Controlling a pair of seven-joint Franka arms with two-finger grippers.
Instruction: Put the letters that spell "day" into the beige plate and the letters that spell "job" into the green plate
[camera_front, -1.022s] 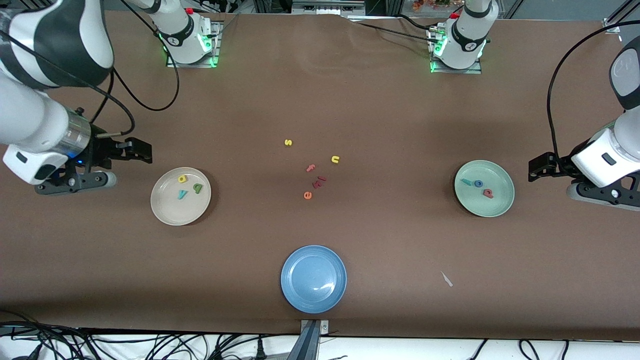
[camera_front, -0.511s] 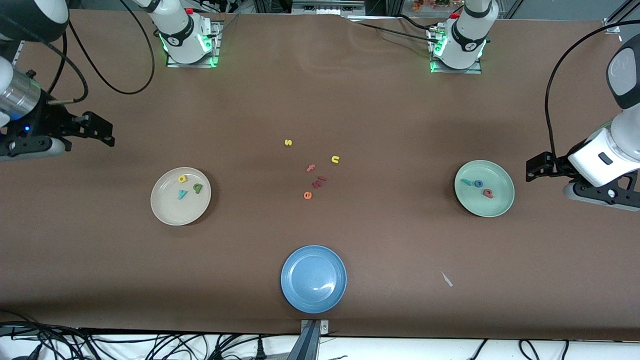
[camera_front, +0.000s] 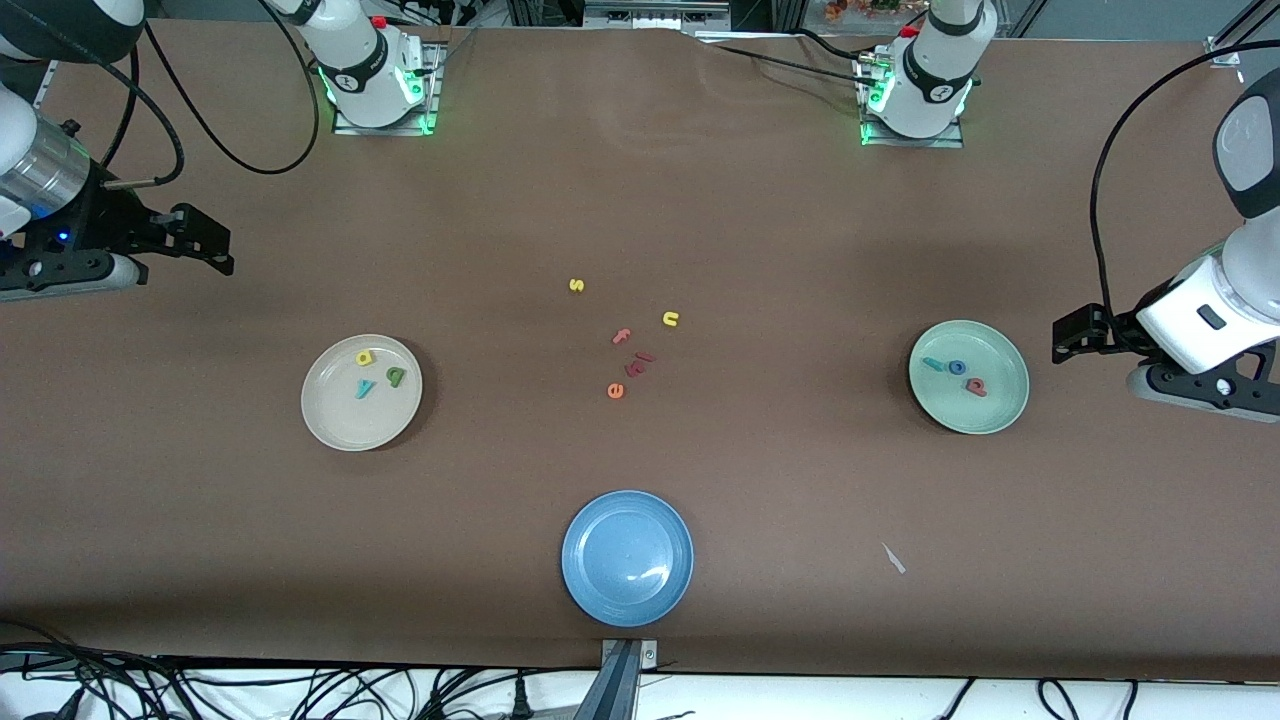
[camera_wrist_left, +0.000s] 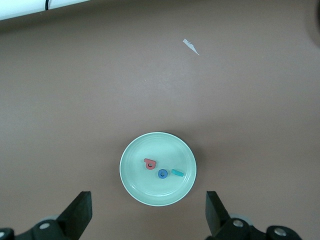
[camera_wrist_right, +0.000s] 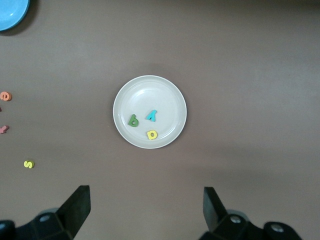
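The beige plate (camera_front: 340, 420) (camera_wrist_right: 160, 95) holds a yellow a (camera_front: 365, 357) (camera_wrist_right: 152, 134), a green d (camera_front: 396, 376) (camera_wrist_right: 133, 121) and a teal y (camera_front: 364, 388) (camera_wrist_right: 152, 115). In the green plate (camera_front: 985, 410) (camera_wrist_left: 150, 187) lie a teal j (camera_front: 935, 364) (camera_wrist_left: 177, 172), a blue o (camera_front: 957, 368) (camera_wrist_left: 162, 174) and a red b (camera_front: 976, 386) (camera_wrist_left: 149, 163). My right gripper (camera_front: 208, 250) (camera_wrist_right: 147, 210) hangs open and empty over bare table at the right arm's end. My left gripper (camera_front: 1068, 336) (camera_wrist_left: 148, 215) is open and empty over the table beside the green plate.
A blue plate (camera_front: 627, 557) sits near the front edge. Loose letters lie mid-table: a yellow s (camera_front: 576, 285), a yellow n (camera_front: 670, 319), a pink f (camera_front: 621, 336), an orange e (camera_front: 615, 391) and small red pieces (camera_front: 638, 362). A white scrap (camera_front: 893, 558) lies toward the left arm's end.
My right arm has pulled away from beside the beige plate toward its own end of the table, gripper still open. The left arm has barely shifted.
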